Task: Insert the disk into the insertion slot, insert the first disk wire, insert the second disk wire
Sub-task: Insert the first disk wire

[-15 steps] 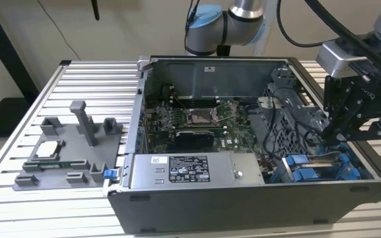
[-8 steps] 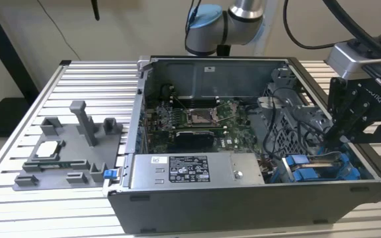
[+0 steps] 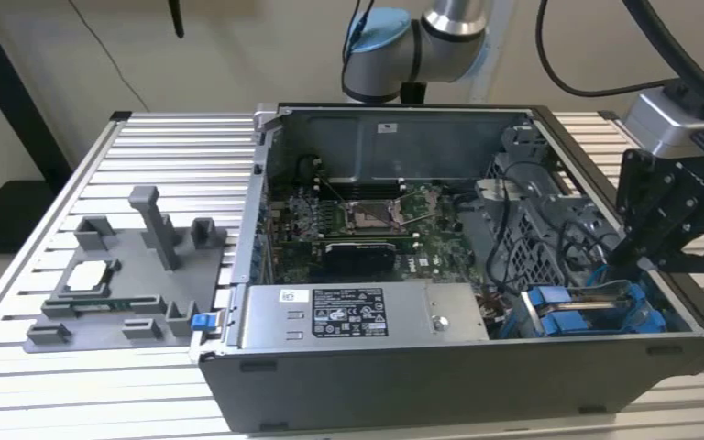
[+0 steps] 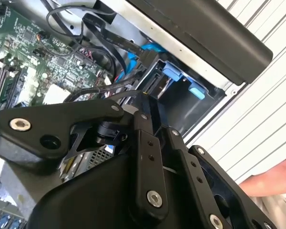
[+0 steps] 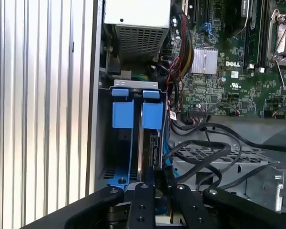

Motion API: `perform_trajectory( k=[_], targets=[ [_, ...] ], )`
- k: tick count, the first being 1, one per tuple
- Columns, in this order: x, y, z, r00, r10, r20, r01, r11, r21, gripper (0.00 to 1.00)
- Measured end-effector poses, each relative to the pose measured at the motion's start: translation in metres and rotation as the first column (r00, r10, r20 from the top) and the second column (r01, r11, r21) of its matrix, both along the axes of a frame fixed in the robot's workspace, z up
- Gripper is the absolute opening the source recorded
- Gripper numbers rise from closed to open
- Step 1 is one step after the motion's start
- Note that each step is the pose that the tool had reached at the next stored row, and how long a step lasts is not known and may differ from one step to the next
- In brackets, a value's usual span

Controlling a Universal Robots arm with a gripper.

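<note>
the disk (image 3: 594, 296) stands on edge inside the insertion slot (image 5: 136, 84) at a corner of the computer case (image 3: 450, 385), with blue carrier tabs (image 5: 133, 114) at its end; the hand (image 5: 158, 174) hangs low over the slot; i cannot tell whether it is clamped on anything; black cables (image 5: 205, 149) loop just beside it, crowding that side; the grey power supply (image 3: 352, 316) sits next to the slot; the case rests on the slatted worktop (image 3: 169, 156)

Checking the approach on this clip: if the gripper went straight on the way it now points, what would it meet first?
Most likely the disk, standing edge-on in the insertion slot directly ahead of the gripper. How much gap remains is unclear.
</note>
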State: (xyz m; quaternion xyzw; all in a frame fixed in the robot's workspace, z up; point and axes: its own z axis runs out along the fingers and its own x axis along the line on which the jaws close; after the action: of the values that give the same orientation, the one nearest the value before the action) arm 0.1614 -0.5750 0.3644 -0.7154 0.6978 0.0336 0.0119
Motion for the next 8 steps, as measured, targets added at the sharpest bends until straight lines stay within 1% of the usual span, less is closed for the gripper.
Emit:
perform_trajectory(
  k=[2, 8],
  targets=[
    [0.0009, -0.0010, -0.0004, 1.0000, 0.000, -0.0004, 0.000, 1.0000, 0.0026, 0.00],
    [0.0010, -0.0010, -0.0004, 1.0000, 0.000, -0.0005, 0.000, 1.0000, 0.0026, 0.00]
  ],
)
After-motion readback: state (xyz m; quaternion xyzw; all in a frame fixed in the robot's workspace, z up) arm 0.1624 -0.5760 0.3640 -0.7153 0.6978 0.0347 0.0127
